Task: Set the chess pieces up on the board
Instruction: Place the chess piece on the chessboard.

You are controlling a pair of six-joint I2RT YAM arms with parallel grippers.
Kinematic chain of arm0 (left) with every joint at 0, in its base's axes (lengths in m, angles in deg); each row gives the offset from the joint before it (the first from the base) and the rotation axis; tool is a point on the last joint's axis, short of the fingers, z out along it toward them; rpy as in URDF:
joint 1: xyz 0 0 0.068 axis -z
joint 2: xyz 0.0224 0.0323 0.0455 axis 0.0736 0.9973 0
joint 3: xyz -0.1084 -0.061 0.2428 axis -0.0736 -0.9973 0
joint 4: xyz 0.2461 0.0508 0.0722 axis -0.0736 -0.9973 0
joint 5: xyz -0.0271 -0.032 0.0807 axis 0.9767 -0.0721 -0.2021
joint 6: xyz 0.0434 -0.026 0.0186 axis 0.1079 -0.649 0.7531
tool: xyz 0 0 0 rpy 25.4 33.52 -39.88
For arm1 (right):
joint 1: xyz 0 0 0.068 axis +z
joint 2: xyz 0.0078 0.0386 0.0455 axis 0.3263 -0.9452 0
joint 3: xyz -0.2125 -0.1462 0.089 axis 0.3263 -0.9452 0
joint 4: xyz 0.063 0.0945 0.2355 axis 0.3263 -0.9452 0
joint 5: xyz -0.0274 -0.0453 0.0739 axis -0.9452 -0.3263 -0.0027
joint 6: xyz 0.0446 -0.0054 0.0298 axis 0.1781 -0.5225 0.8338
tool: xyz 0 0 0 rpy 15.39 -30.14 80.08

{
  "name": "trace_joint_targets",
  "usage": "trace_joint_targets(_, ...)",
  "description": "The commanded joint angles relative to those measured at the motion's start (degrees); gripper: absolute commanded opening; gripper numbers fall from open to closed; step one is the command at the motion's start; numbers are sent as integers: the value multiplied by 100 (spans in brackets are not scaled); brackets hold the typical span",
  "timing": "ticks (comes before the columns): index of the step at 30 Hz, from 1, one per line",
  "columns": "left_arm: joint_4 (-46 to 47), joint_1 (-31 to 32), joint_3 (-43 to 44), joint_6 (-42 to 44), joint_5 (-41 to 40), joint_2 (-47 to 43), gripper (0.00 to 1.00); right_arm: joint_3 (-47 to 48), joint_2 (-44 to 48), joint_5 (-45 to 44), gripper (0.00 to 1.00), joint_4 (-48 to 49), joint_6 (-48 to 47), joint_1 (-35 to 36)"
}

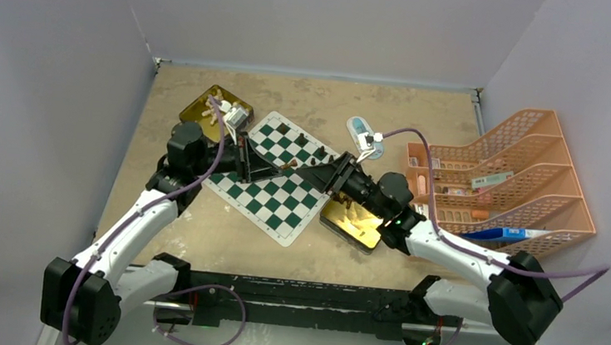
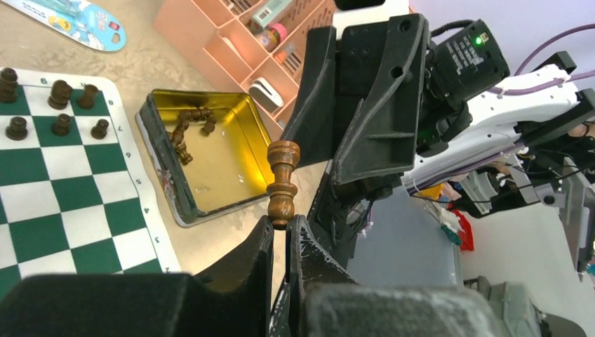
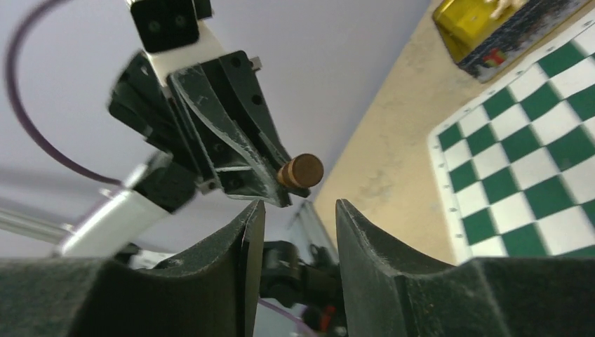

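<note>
Two arms meet above the board (image 1: 271, 199), a green-and-white checked mat lying askew on the tan table (image 1: 196, 238). Left gripper (image 2: 281, 228): jaws pressed together on one end of a dark brown piece (image 2: 283, 184), which sticks out of the fingertips and is held in the air, clear of the mat; from overhead it hangs above the board's right-hand part, between the two claws. Right gripper (image 3: 295, 207): jaws apart with nothing between them, pointed at the left claw; in the right wrist view the piece's flat round end faces it just beyond the fingertips; in the left wrist view one of its fingers (image 2: 314, 98) stands just beside that end, and whether they touch cannot be told. Other dark pieces (image 2: 60, 95): several upright in two short rows on the edge squares at a corner of the board. Near gold tin (image 2: 156, 165): open, just off the board's edge, with a few dark pieces lying in it. Far gold tin (image 1: 195, 113): at the board's far left corner, with cream pieces (image 1: 219, 96) in it. Orange desk tray (image 1: 539, 130): at the right of the table, well apart from the board, with small items in its compartments.
</note>
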Motion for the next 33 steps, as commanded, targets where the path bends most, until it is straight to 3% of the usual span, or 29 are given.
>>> trace_joint_targets(1,-1322,-25,680,1207,379,-33,0,552,391,453,45,-1138,-2242,10)
trace_joint_targets(3,-2231,-25,985,1667,249,3,0,857,539,344,47,-1681,-3261,9)
trace_joint_targets(6,-2904,-25,1036,1928,44,-162,0,798,661,584,49,-1746,-3967,27)
trace_joint_targets(11,-2921,-25,734,1787,316,-255,0,677,947,719,45,-1659,-5815,102)
trace_joint_targets(16,-3319,-25,758,1882,112,-60,0,404,1240,1258,49,-1334,-7687,114)
trace_joint_targets(24,-3166,-25,791,1886,441,67,0,1168,627,2141,50,-3099,-10255,240)
trace_joint_targets(33,-3029,-25,838,1962,540,106,0,1230,439,1785,52,-2932,-11020,411)
